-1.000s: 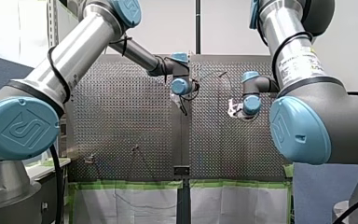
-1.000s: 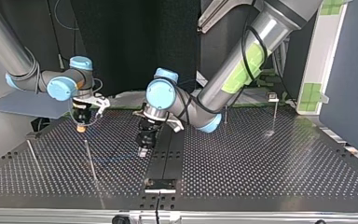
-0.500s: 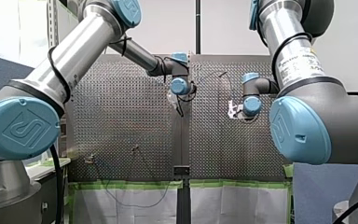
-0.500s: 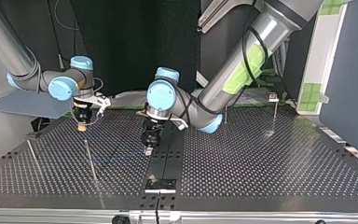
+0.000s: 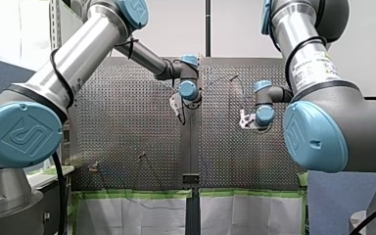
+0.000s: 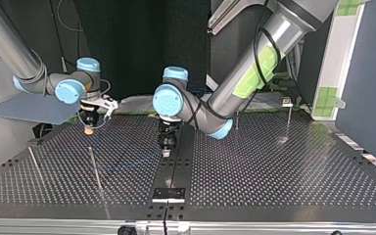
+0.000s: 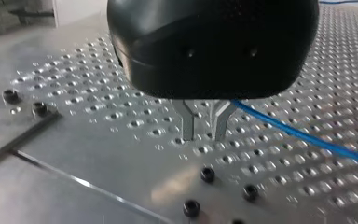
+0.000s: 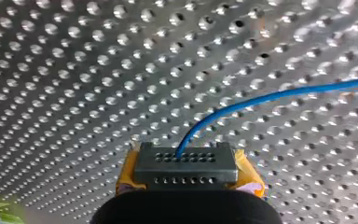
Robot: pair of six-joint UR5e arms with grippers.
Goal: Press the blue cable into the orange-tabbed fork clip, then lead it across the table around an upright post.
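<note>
The blue cable (image 8: 270, 97) leaves a grey perforated block held between the yellow pads (image 8: 247, 177) of my right gripper (image 8: 186, 161), which is shut on that end. In the top view my right gripper (image 6: 88, 130) hangs over the far left of the table. My left gripper (image 6: 167, 151) hovers over the dark centre strip (image 6: 176, 171). In the left wrist view its metal fingers (image 7: 186, 126) stand a little apart just above the plate, with nothing between the tips. The cable (image 7: 307, 137) runs up to one finger's side and passes behind it. I cannot make out the orange-tabbed clip.
Thin upright posts stand at the top view's left (image 6: 95, 169), further left (image 6: 35, 164) and behind my left arm (image 6: 237, 120). A stem with a small head (image 6: 287, 104) rises at the far right. Black screws (image 7: 208, 174) sit near my left gripper.
My left gripper has swung to the top view's right, onto the centre strip. My right gripper moved slightly down. The cable slack below the table's edge has shrunk.
</note>
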